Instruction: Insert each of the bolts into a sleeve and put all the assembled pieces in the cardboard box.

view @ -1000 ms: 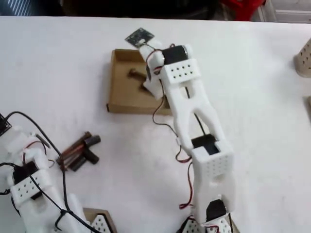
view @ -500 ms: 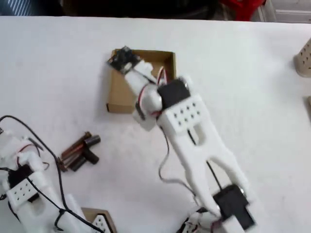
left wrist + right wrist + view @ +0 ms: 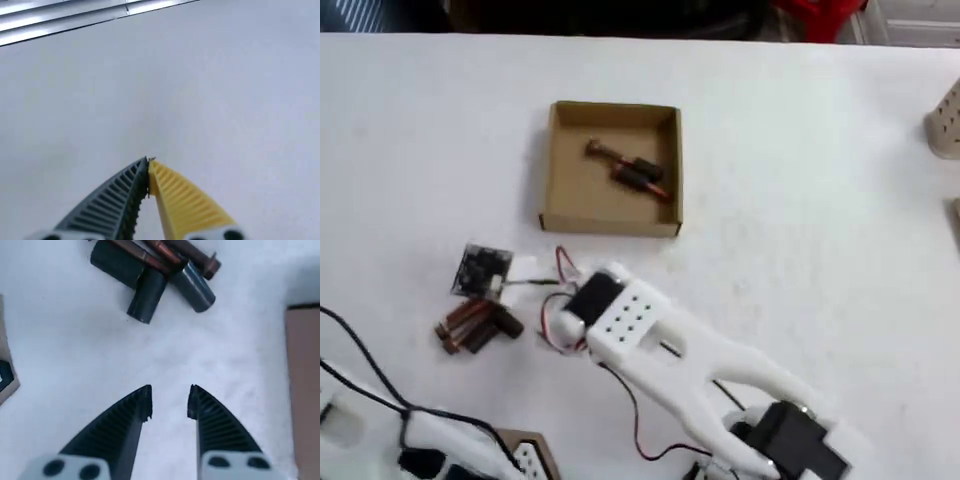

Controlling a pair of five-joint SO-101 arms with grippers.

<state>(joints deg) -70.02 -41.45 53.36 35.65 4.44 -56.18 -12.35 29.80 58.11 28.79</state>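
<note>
Lying in the cardboard box, per the high view, are two assembled pieces; loose bolts and sleeves sit on the counter. Left wrist view: left end effector clenched, empty. Right wrist view: right end effector released, those parts just ahead; assembly looks mostly undone.

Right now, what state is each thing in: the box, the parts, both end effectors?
cardboard box: open-topped, holding two pieces.
assembled pieces: lying flat inside the box, each bolt apparently in its sleeve.
pile of bolts and sleeves: loose, outside the box.
left end effector: shut, empty.
right end effector: open, empty, near the pile.
</note>
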